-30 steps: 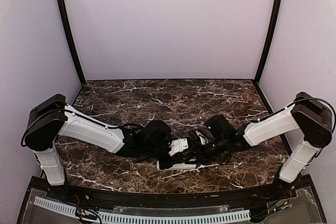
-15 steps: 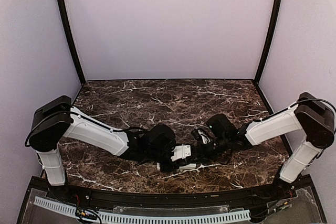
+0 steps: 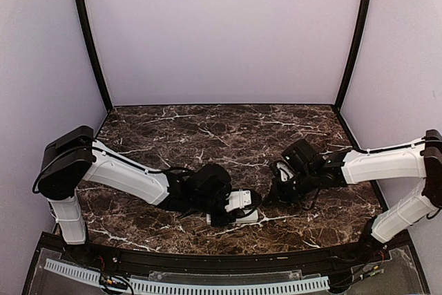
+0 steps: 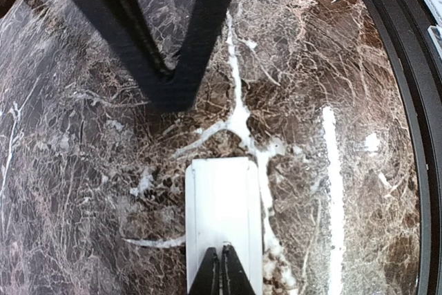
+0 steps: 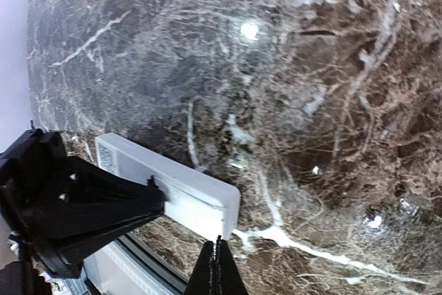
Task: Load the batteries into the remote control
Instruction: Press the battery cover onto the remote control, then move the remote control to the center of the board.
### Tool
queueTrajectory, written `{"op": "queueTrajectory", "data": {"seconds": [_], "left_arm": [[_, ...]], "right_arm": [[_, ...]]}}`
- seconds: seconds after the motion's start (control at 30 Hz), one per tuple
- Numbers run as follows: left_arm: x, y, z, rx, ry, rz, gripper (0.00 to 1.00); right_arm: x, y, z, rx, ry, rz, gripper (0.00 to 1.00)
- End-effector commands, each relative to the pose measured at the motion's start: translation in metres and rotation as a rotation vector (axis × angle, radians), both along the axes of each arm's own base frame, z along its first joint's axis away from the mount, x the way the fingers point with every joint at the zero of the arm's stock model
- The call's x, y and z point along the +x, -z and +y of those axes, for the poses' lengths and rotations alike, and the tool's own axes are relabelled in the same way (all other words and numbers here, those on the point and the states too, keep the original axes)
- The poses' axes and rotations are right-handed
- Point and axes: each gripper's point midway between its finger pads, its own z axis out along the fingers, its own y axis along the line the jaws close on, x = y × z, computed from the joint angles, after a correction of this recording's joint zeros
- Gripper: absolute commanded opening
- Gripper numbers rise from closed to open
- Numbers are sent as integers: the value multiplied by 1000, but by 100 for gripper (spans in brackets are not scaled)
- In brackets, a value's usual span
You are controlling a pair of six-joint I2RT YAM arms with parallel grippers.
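Observation:
The remote control point(image 3: 247, 216) lies flat on the marble near the table's front edge, a plain white face up point(image 4: 223, 205) with a small label at one end point(image 5: 110, 157). My left gripper point(image 4: 222, 259) is shut, its tips resting on top of the remote with nothing between them. It shows as a black wedge on the remote in the right wrist view point(image 5: 155, 202). My right gripper point(image 5: 217, 257) is shut and empty, hovering just off the remote's right end point(image 3: 271, 197). Its closed fingers point(image 4: 169, 94) appear beyond the remote. The batteries are out of view.
The black front rail of the table point(image 4: 407, 101) runs close beside the remote, with a white slotted strip point(image 3: 186, 284) beyond it. Pale enclosure walls point(image 3: 221, 32) stand at the back and both sides of the marble top point(image 3: 228, 129).
My right arm has drawn back to the right, off the remote. The left gripper has closed and lowered slightly, staying on the remote.

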Motion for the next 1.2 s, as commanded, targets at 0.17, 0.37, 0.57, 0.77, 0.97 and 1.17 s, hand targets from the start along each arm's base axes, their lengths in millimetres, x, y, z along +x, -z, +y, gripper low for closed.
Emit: {"op": "queueTrajectory", "data": {"seconds": [0.17, 0.37, 0.57, 0.77, 0.97, 1.17], "left_arm": [[10, -51, 0, -43, -81, -11, 15], [6, -57, 44, 26, -115, -3, 39], [-8, -37, 98, 135, -83, -39, 63], [-19, -9, 124, 285, 9, -51, 76], [-25, 11, 133, 306, 20, -24, 79], [-18, 29, 128, 371, 9, 9, 75]], "right_arm": [[4, 13, -19, -128, 46, 11, 0], [0, 10, -25, -190, 50, -5, 0], [5, 16, -17, -234, 43, -13, 0], [6, 25, -17, -346, 48, -11, 0], [2, 35, -14, -390, 47, 12, 0], [5, 39, -17, -445, 34, 4, 0]]}}
